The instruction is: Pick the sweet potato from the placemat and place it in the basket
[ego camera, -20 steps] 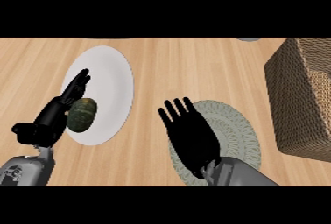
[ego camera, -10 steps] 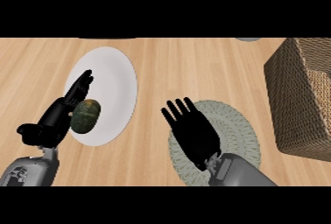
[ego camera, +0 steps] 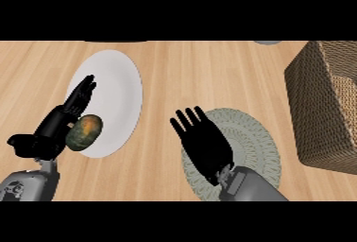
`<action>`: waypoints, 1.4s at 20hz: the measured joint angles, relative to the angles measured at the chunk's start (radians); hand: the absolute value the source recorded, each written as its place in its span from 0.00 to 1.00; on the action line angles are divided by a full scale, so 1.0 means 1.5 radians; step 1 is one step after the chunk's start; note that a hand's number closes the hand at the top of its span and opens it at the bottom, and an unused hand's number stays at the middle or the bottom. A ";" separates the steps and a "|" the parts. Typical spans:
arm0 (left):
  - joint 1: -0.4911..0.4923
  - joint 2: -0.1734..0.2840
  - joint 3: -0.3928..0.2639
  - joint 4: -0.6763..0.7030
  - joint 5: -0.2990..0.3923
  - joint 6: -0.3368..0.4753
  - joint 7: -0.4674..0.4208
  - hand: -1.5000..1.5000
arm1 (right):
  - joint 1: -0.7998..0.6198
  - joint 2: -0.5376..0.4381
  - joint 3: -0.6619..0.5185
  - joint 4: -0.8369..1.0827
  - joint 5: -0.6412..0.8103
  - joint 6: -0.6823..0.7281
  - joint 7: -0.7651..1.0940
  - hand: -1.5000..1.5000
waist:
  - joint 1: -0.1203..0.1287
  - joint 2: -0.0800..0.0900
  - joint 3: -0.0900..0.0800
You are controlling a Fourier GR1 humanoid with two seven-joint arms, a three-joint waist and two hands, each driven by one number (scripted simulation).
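Change since earlier frames: both forearms had shifted only slightly; the left hand stayed beside the sweet potato, and the right hand stayed spread over the mat.
Sweet potato: lay at the lower left of the frame, on the lower edge of the white plate, not on the round green placemat at lower centre.
Left hand: fingers straight and pointing up the frame, flat against the potato's left side; nothing was curled round it, so no hold showed.
Right hand: open, fingers spread, holding nothing, over the placemat's left part.
Basket: woven, at the right edge of the frame, well apart from the potato; its inside was partly visible.
Table: wood, carrying plate, mat and basket.
Done: by my judgement, only the approach to the potato.
Left: closing on it, lifting, carrying it across the frame to the basket, and releasing it there.
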 measured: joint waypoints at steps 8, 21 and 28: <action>-0.021 -0.018 0.005 0.006 -0.024 0.000 0.015 0.50 | 0.013 0.019 0.001 0.053 0.071 -0.016 -0.017 0.00 | 0.000 0.000 0.000; -0.003 -0.039 0.020 -0.011 -0.041 -0.020 0.016 0.50 | 0.011 0.053 -0.053 0.175 0.160 -0.078 -0.063 0.00 | 0.001 0.000 0.000; -0.026 -0.045 0.036 0.014 -0.047 -0.027 0.010 0.50 | 0.012 0.062 -0.080 0.218 0.187 -0.088 -0.079 0.00 | 0.000 0.000 0.000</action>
